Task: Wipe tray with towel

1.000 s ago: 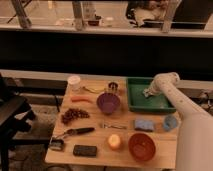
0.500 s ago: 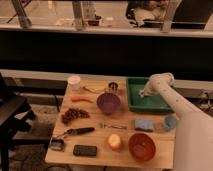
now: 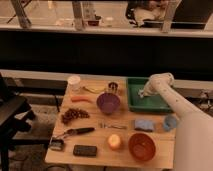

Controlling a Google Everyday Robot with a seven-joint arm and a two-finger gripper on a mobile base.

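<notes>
The green tray (image 3: pixel 159 104) sits at the table's back right corner. My gripper (image 3: pixel 144 93) reaches down into the tray's left half, with the white arm (image 3: pixel 172 97) coming in from the lower right. A pale patch at the gripper's tip may be the towel (image 3: pixel 142 94), but I cannot separate it from the gripper. The tray's floor to the right of the gripper is bare green.
A purple bowl (image 3: pixel 108 102) stands just left of the tray, with a small can (image 3: pixel 113 86) behind it. In front of the tray lie a blue cloth (image 3: pixel 144 124) and a blue cup (image 3: pixel 170 122). An orange bowl (image 3: pixel 142 146), a fruit (image 3: pixel 114 141), a fork (image 3: pixel 111 126), a carrot (image 3: pixel 81 99) and grapes (image 3: pixel 74 115) lie across the table. A black chair (image 3: pixel 12 112) stands at the left.
The arm's elbow and the gripper have shifted slightly left inside the tray over the last second. Nothing else on the table has moved.
</notes>
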